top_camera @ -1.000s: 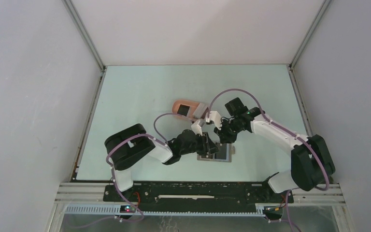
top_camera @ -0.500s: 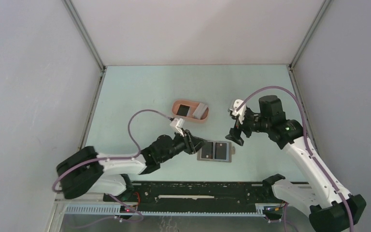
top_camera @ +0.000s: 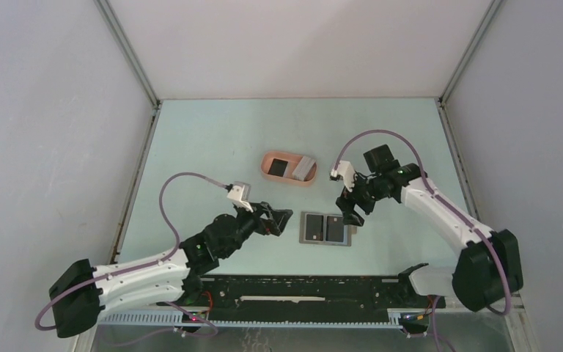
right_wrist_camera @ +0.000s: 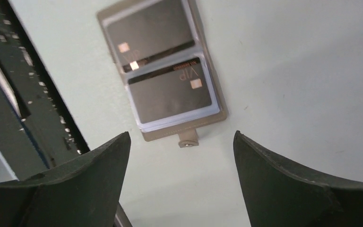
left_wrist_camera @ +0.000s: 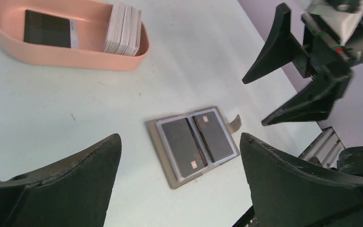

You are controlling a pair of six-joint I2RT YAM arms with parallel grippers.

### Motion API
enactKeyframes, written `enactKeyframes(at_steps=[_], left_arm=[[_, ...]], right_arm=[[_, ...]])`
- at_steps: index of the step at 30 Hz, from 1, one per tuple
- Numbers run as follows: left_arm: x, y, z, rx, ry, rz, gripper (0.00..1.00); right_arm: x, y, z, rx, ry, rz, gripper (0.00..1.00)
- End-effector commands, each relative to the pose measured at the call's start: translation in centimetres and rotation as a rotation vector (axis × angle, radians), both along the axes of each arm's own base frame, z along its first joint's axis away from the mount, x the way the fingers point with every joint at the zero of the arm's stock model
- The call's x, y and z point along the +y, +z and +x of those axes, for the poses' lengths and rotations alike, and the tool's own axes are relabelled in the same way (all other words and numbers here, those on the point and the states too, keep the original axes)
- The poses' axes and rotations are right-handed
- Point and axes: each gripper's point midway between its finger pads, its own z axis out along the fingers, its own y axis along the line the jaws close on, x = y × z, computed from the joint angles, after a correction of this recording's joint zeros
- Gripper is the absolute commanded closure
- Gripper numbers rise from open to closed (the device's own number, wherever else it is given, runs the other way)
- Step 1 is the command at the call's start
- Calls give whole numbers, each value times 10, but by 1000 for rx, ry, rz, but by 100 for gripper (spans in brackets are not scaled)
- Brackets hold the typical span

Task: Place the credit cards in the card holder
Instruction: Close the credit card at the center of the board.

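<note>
We see the left jaws and right jaws wide open, empty, flanking the wallet (left_wrist_camera: 162,152), cards (top_camera: 279,166) lying in the tray (top_camera: 289,182) above.

A salmon-pink tray holds one black card (left_wrist_camera: 47,29) and a whitish-grey stack of cards (left_wrist_camera: 123,30), the taupe wallet (right_wrist_camera: 184,130) shows two charcoal cards (right_wrist_camera: 170,92) with small copper marks — all on a pale mint-green desk (left_wrist_camera: 52,104).

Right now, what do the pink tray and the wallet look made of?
Tray: likely moulded plastic, matte salmon, with a smooth one-piece rounded rim. Wallet: probably leather or imitation leather, dull grey-brown, thin and flat, with a soft strap tab.
</note>
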Motion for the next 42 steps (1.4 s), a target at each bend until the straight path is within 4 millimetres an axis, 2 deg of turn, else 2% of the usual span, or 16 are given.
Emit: enactKeyframes(at_steps=[1,4,9,14,18,26,33,37,42], left_arm=[[14,-22,-3,61,43,-7,1],[-1,-28,-13,125,-29,-47,6],[-28,-54,-26,271,-121,-55,15],[-44,-89,-27,392,-128,-33,18],[-54,-102,-25,456,-119,-24,18],[-65,-128,-26,571,-94,-3,18],[-66,-157,-26,662,-51,29,18],[-78,-154,-28,668,-91,-31,22],[-92,-126,-27,609,-163,-156,28]], right_arm=[[-13,-30,13,59,-96,-142,13],[-11,-50,12,150,-111,-191,20],[-8,-71,14,213,-119,-263,31],[-10,-88,11,272,-123,-320,47],[-18,-104,10,303,-138,-389,55],[-28,-120,9,330,-150,-472,73],[-25,-119,6,330,-137,-473,80],[-23,-119,5,336,-128,-468,81],[-20,-118,3,346,-121,-458,81]])
